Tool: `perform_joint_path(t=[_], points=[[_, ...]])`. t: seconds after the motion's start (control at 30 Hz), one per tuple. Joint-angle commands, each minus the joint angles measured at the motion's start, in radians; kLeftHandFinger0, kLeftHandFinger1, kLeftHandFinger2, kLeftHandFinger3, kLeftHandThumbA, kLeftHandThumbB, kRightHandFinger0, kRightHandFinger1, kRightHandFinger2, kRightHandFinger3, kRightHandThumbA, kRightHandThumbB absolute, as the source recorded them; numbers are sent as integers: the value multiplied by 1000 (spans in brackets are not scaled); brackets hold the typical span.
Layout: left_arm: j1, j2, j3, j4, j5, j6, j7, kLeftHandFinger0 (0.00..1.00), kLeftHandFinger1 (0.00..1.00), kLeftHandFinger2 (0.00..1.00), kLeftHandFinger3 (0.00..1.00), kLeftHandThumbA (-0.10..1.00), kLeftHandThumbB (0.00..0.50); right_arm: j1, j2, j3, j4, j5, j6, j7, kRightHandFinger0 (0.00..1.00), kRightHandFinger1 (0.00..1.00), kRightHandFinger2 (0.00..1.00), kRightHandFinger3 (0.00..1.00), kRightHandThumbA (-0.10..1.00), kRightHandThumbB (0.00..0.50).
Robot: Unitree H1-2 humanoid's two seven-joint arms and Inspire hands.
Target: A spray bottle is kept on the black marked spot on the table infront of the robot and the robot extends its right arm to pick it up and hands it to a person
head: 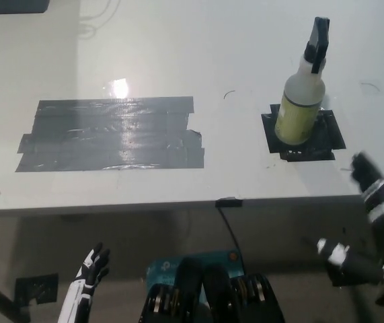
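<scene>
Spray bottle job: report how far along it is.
Done: the spray bottle stands upright on its black marked spot. In hand: the right hand, open, is near the table edge, short of the bottle. Left: grasp, lift, handover. The left hand rests low, below the table.

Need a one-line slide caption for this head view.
White-and-yellow plastic spray bottle stands on its black tape square; black right robot hand nears, white left robot hand rests low.

spray bottle [304, 101] upright on black marked spot [327, 138], right hand [373, 222] near.

White left hand [87, 279] black-tipped fingers, black right hand [373, 222] silver bands
</scene>
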Motion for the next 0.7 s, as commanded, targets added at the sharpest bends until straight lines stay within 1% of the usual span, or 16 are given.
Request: perform_joint_path(t=[0.0,0.07,0.1,0.17,0.23,0.3,0.33,0.4,0.43,0.47,0.53,0.67], points=[[11,4,-6,-19,-4,-44,-7,1000,1000,1000,1000,1000,423,-73,-4,-48,0,-12,-4,-51,1000,1000,1000,1000,1000,386],[12,6,-6,-16,1,-51,-5,1000,1000,1000,1000,1000,414,-128,-14,-66,46,-27,31,-58,1000,1000,1000,1000,1000,378],[10,7,-6,-15,4,-50,-4,1000,1000,1000,1000,1000,421,-144,-13,-72,59,-28,49,-62,1000,1000,1000,1000,1000,378],[8,7,-7,-15,9,-48,-3,1000,1000,1000,1000,1000,421,-193,-21,-83,117,-17,74,-60,1000,1000,1000,1000,1000,348],[10,6,-8,-20,4,-41,-6,1000,1000,1000,1000,1000,421,-243,-26,-93,184,-5,96,-62,1000,1000,1000,1000,1000,337],[10,7,-9,-22,10,-37,-4,1000,1000,1000,1000,1000,425,-274,-27,-98,230,-17,100,-73,1000,1000,1000,1000,1000,345],[10,7,-8,-26,16,-33,-1,1000,1000,1000,1000,1000,423,-314,-27,-103,285,-20,106,-82,1000,1000,1000,1000,971,337],[7,7,-8,-26,20,-34,2,1000,1000,1000,1000,1000,424,-350,-27,-108,331,-15,114,-85,1000,1000,1000,1000,947,338],[5,8,-7,-24,15,-35,-1,1000,1000,1000,1000,1000,433,-375,-28,-104,361,-21,112,-87,1000,1000,1000,1000,938,327],[4,8,-6,-25,11,-34,-2,1000,1000,1000,1000,1000,432,-405,-30,-101,405,-33,103,-95,1000,1000,1000,1000,937,330],[3,10,-6,-25,6,-35,-7,1000,1000,1000,1000,1000,420,-449,-36,-94,467,-47,116,-99,1000,1000,1000,1000,956,354],[3,9,-7,-27,9,-38,-5,1000,1000,1000,1000,1000,422,-527,-32,-92,570,-29,147,-95,1000,1000,1000,1000,971,379]])
